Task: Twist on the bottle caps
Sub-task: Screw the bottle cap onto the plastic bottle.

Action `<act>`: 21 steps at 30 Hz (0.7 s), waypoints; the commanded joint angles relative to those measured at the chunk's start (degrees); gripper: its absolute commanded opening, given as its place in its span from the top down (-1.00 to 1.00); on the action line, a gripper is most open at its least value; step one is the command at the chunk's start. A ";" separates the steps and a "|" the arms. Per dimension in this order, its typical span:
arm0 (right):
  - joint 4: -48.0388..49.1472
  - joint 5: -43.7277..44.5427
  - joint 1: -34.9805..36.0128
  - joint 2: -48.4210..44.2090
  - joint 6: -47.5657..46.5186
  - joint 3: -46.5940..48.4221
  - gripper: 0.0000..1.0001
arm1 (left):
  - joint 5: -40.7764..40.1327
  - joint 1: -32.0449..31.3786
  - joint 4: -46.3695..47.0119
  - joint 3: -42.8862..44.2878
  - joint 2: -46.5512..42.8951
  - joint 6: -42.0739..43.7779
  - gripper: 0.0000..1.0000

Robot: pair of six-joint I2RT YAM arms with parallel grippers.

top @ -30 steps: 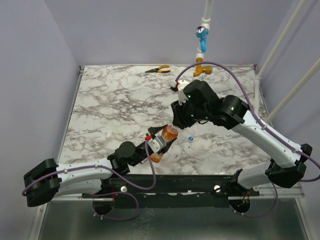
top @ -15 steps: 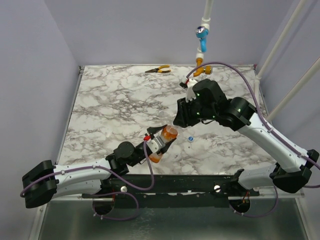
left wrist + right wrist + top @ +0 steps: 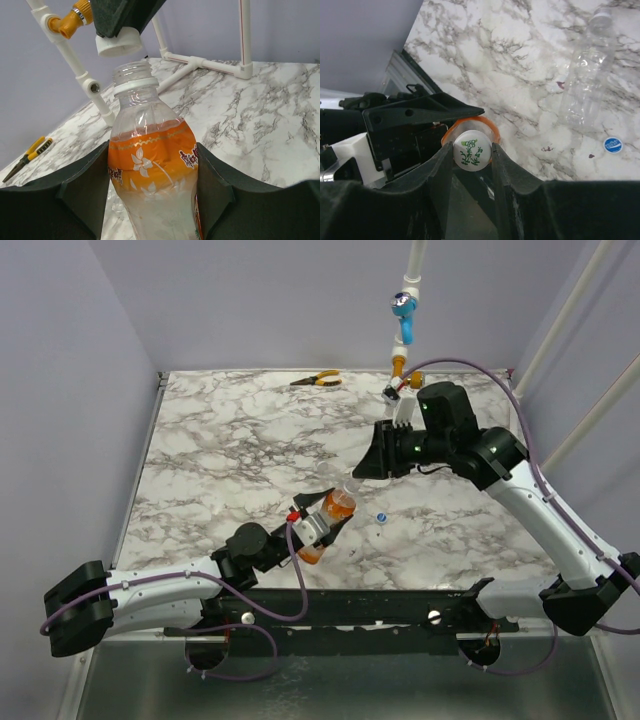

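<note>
Where the bottle (image 3: 150, 170) is sitting: it is standing between the two dark fingers (image 3: 75, 200) of the left gripper (image 3: 151, 147), with its orange band level with the fingertips and its clear neck rising past them.
Left gripper: it is clenching the bottle by the body, one finger pressing on each side. In the top view the bottle is leaning away from this wrist toward the right gripper (image 3: 472, 152).
Bottle mouth: it is standing open, showing its threads and a white ring.
Right gripper: it is pinching the whitish cap (image 3: 471, 149) between its fingertips, with the cap's green-printed top facing its own wrist camera.
Whitish cap: it is hanging just above the bottle's mouth, apart from it and a little off-centre in the left wrist view. Seen from the right wrist, the bottle's orange is peeking out around the cap, straight beyond the fingertips.
Blue cap (image 3: 613, 145): it is lying flat on the marble table (image 3: 220, 460), off to one side of the right gripper and apart from both tools.
Empty clear bottle (image 3: 582, 70): it is lying on its side near the blue cap, also away from the right fingertips.
Pliers (image 3: 317, 380): they are resting well beyond both grippers, at the table's far edge.
Orange valve handle (image 3: 70, 21) and blue valve handle (image 3: 403, 306): they are sitting on the white pipe (image 3: 75, 60) behind the right gripper.
</note>
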 commanded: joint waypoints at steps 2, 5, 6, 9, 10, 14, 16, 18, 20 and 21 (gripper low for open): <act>2.50 -9.66 -0.69 -0.31 0.56 -2.33 0.29 | 1.12 0.16 1.68 1.74 -1.00 1.02 0.38; 3.20 -11.23 -0.94 -0.31 0.91 -3.27 0.29 | 0.96 0.18 1.77 1.78 -1.16 1.17 0.38; 3.21 -11.58 -0.95 -0.22 0.90 -3.31 0.29 | 0.86 0.16 1.75 1.76 -1.30 1.16 0.38; 3.28 -12.23 -1.12 -0.46 0.97 -3.49 0.29 | 0.89 0.15 1.92 1.77 -1.28 1.35 0.38; 3.03 -12.13 -1.14 -0.35 1.03 -3.51 0.29 | 0.94 0.20 2.01 1.67 -1.36 1.25 0.38; 2.42 -10.85 -1.47 -0.41 0.87 -4.34 0.29 | 1.24 0.15 2.12 1.65 -1.69 1.17 0.38; 2.37 -10.37 -1.57 -0.14 1.12 -4.23 0.30 | 1.46 0.16 2.07 1.68 -1.78 1.17 0.38; 2.03 -9.38 -1.57 0.11 1.16 -3.84 0.30 | 1.64 0.21 2.12 1.77 -1.79 1.17 0.38; 1.87 -8.25 -1.57 0.09 1.13 -3.59 0.31 | 2.01 0.20 2.12 1.82 -1.75 1.09 0.38; 1.91 -8.51 -1.57 0.29 1.09 -3.41 0.31 | 2.12 0.18 2.12 1.87 -1.72 1.07 0.38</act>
